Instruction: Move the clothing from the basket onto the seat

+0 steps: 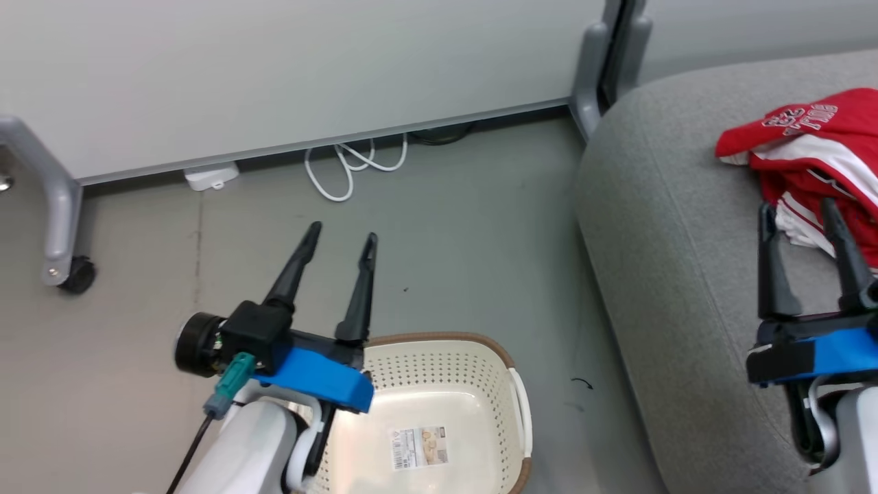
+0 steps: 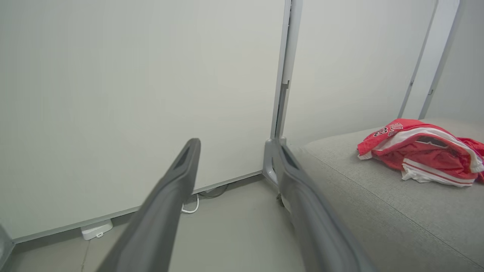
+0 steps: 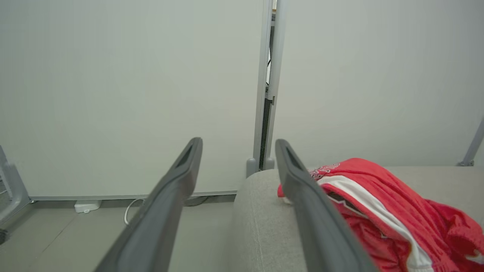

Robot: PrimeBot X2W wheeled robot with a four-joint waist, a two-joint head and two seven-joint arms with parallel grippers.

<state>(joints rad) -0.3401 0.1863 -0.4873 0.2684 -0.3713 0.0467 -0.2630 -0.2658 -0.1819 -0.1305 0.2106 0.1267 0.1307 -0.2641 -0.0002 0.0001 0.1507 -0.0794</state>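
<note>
Clothing (image 1: 820,140) with block lettering on seat (image 1: 658,240)

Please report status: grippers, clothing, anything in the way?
Left gripper open, holding nothing. Right gripper open, holding nothing, over seat. Clothing on seat; none seen in basket. No obstacle seen.

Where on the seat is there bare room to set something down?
Free: the seat, between its rounded left edge and the clothing. The basket is bare inside, but for a label. Crowded: the seat's right side, with clothing and the right tool.
</note>
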